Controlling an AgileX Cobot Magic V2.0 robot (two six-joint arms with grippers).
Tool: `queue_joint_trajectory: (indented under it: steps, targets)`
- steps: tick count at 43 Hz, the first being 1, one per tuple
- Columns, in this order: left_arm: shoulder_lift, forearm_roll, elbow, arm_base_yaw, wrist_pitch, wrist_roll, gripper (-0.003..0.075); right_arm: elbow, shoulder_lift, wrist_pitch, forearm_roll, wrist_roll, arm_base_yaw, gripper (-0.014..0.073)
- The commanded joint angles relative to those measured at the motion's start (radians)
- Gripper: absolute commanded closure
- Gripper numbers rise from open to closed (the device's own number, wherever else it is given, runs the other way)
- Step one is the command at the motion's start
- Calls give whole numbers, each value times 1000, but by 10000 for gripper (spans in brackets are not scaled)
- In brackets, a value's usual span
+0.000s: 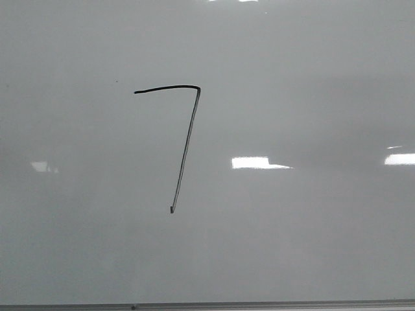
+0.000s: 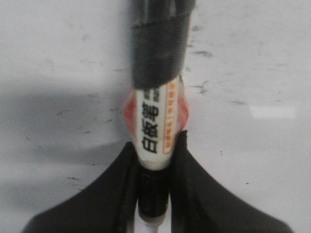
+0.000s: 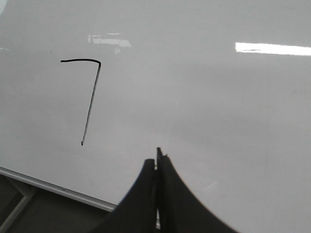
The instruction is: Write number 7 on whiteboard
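The whiteboard fills the front view, glossy pale grey. A black number 7 is drawn on it, with a short curved top bar and a long slanted downstroke. The 7 also shows in the right wrist view on the whiteboard. My left gripper is slightly open around a whiteboard marker with a white label and a black taped barrel, held over the whiteboard. My right gripper is shut and empty, apart from the 7. Neither gripper shows in the front view.
The board's thin metal bottom edge runs along the front view's bottom and shows in the right wrist view, with a dark area below it. Bright light reflections lie on the board. Faint smudges mark the board in the left wrist view.
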Motion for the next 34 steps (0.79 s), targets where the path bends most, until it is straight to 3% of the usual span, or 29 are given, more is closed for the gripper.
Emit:
queue_joint_trajectory:
  steps: [1,8,17,27,34]
  targets:
    - [-19,-12,-32,-2,-93,-13,538,-26,3,-59,10,1,-6,655]
    - [-19,-12,-32,-2,-94,-13,419,-26,3,-59,10,1,-6,655]
    - [-39,-12,-32,-2,-76,-13,321,-26,3,-53,9,1,-6,655]
    - [-273,-12,-28,-2,-30,-13,316,-26,3,-60,9,1,-6,655]
    - [-490,-12,0,-2,-15,-13,368,-26,3,-60,9,1,-6,655]
